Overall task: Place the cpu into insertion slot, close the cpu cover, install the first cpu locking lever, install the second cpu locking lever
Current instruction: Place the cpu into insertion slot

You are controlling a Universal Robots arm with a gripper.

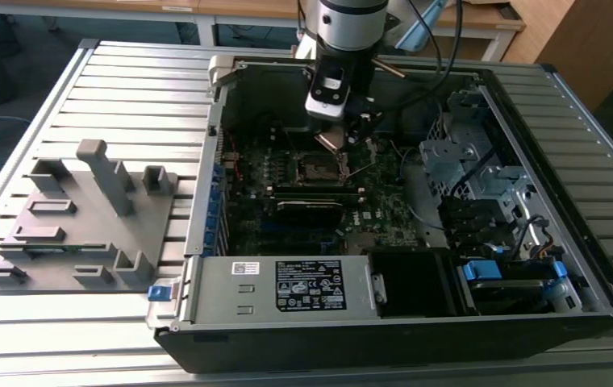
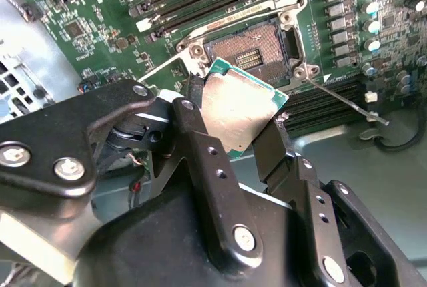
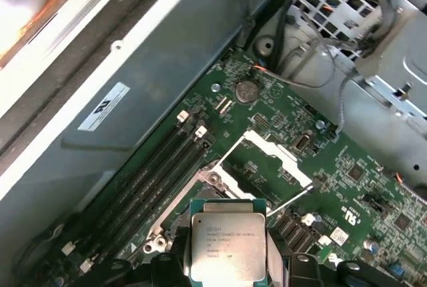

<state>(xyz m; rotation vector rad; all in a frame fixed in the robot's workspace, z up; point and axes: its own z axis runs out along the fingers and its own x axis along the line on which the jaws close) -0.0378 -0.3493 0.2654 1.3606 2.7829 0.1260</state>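
Slatted metal table [image 1: 123, 81], one, carrying one open computer case [image 1: 393, 343] lying on its side. One grey moulded fixture plate [image 1: 70, 234] lies on the table well apart from the gripper, towards the exterior view's left. One robot arm [image 1: 350, 24] reaches down into the case from above. One dark green motherboard [image 1: 393, 226] lies on the case floor under the arm. Several long dark memory slots [image 3: 153, 160] run side by side near the gripper; their exact number is hard to tell.

One gripper [image 2: 233, 123] has two black fingers [image 2: 200, 147]. They are closed to a narrow gap, just the width of the chip, and pinch one cpu [image 2: 243, 110] by two opposite edges. Its dull silver top faces the camera in the first wrist view [image 3: 228, 247].

One insertion slot [image 2: 250, 47] sits on the board just beyond the fingertips, its contact field bare. The cpu hangs over the slot's near corner, not seated in it. One cpu cover [image 3: 283, 157], a thin silver frame with a window, stands swung open on the gripper's side of the slot. Two thin wire locking levers jut out free beside the slot.
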